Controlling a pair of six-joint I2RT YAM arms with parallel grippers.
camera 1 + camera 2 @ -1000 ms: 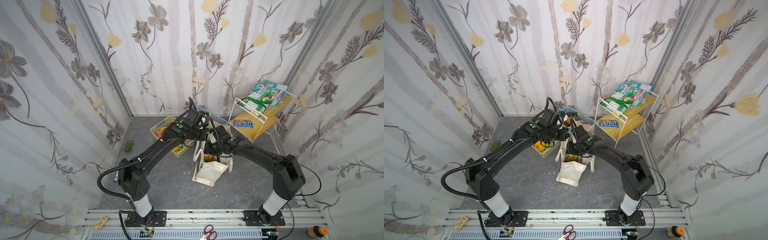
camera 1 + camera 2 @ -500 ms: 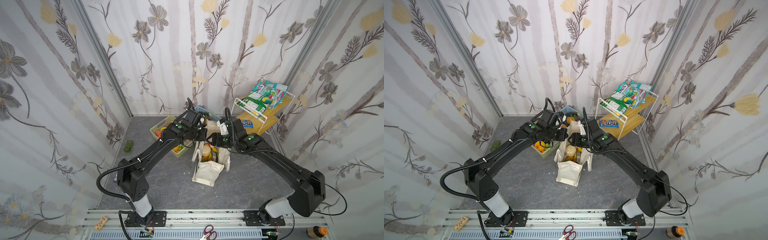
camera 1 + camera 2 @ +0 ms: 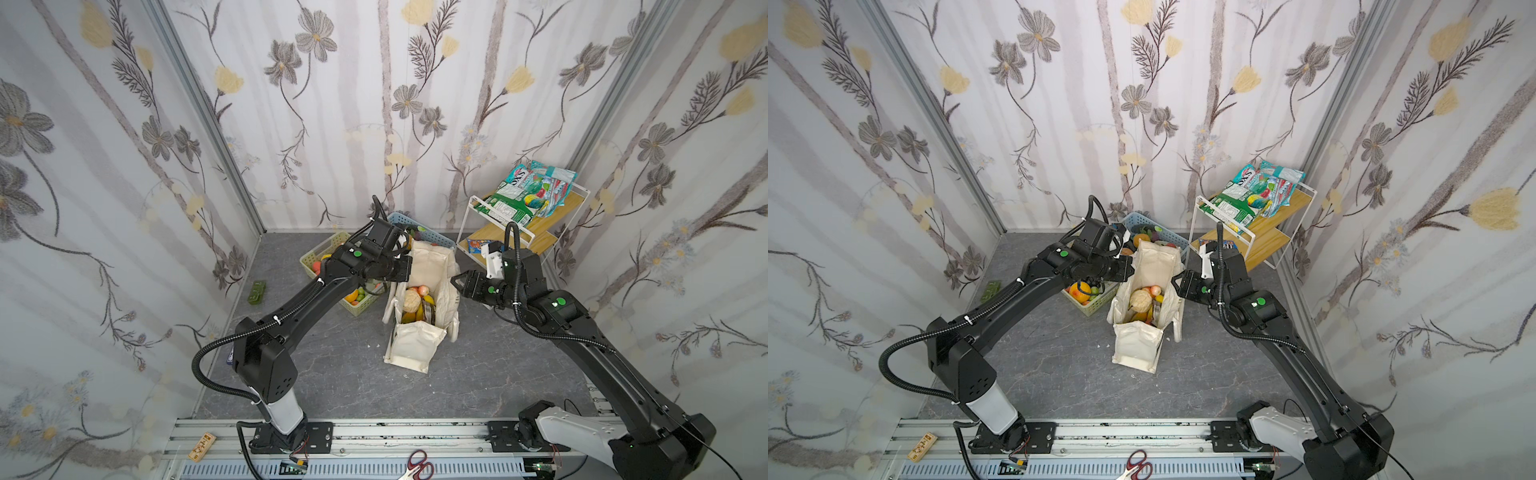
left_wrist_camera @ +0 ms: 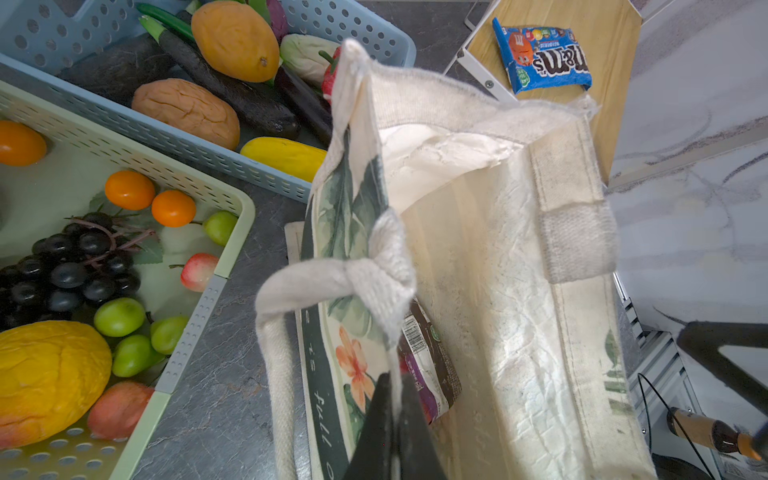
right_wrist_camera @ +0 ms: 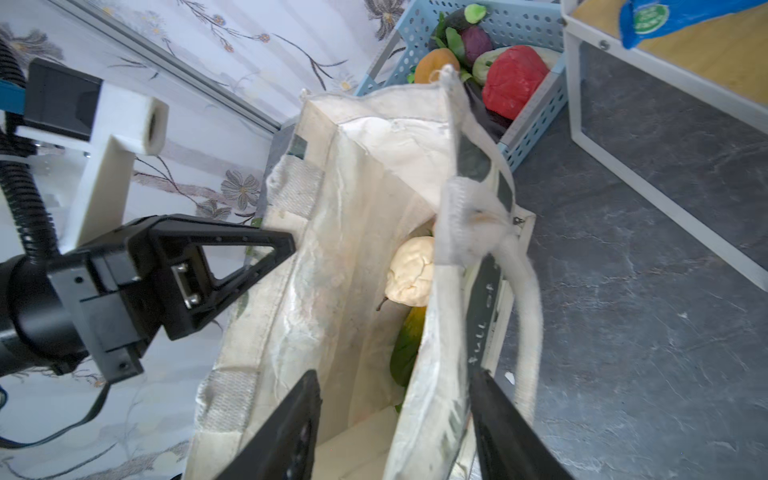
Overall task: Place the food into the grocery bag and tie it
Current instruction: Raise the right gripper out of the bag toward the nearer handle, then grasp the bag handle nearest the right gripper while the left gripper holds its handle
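Standing on the gray desk [image 3: 332, 374] between the two arms, the grocery bag [image 3: 417, 353] has its top open. The left fingers [image 4: 409, 419] are clenched on the bag's rim, near a white rope handle [image 4: 274, 332]. The right fingers [image 5: 286, 428] are spread apart with the bag's other wall between them; I cannot tell if they touch it. Inside the bag lie a beige cauliflower [image 5: 411, 270], a yellow mango [image 5: 409, 332] and a dark snack bar [image 4: 428, 365]. A green basket [image 4: 245, 203] and a blue basket [image 4: 208, 153] sit close by the bag
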